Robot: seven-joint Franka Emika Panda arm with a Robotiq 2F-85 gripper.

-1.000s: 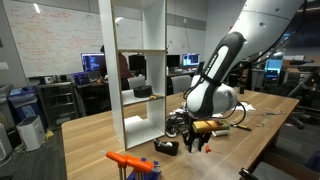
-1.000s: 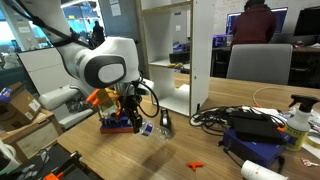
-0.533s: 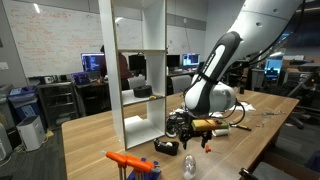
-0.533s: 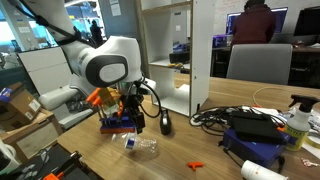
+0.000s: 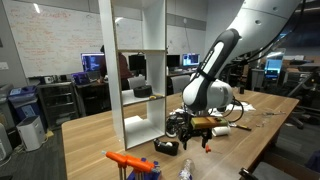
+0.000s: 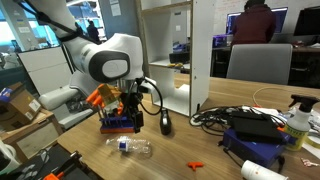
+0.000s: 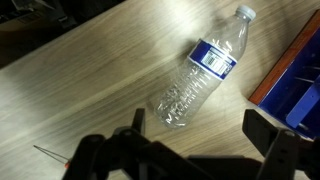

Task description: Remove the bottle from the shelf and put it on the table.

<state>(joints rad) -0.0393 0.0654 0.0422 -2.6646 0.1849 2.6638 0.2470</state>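
There are two bottles (image 7: 205, 70), one shelf (image 5: 135, 131) and one table (image 5: 90, 140).

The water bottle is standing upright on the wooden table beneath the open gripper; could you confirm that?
Not quite: the water bottle is lying on its side, not upright, as the wrist view shows. It does rest on the wooden table beneath the open gripper.

Looking across the tabletop (image 5: 90, 135) from two opposite sides, and straight down from the wrist.
Far off, sharing shelf (image 5: 105, 70) and arm (image 5: 215, 60); up close over the bottle (image 7: 205, 70).
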